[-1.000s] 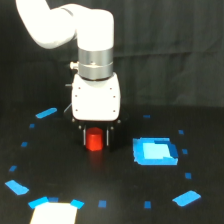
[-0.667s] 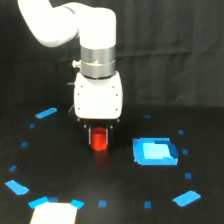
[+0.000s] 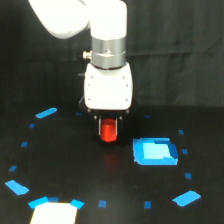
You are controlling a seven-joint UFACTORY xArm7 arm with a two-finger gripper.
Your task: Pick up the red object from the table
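The red object (image 3: 108,132) is a small bright red-orange stubby block hanging under the white gripper body in the middle of the exterior view. My gripper (image 3: 108,128) is shut on it, a dark finger showing on each side of its top. The block seems to hang a little above the black table (image 3: 65,165), with a faint red reflection on the surface below it. The block's upper part shows between the fingers.
A large light-blue square patch (image 3: 155,151) lies just to the exterior view's right of the block. Blue tape marks (image 3: 46,113) dot the table around it. A white sheet with blue corners (image 3: 54,212) sits at the bottom left.
The arm has moved toward the exterior view's right and upward, and the red block has gone with it between the fingers, off its former spot.
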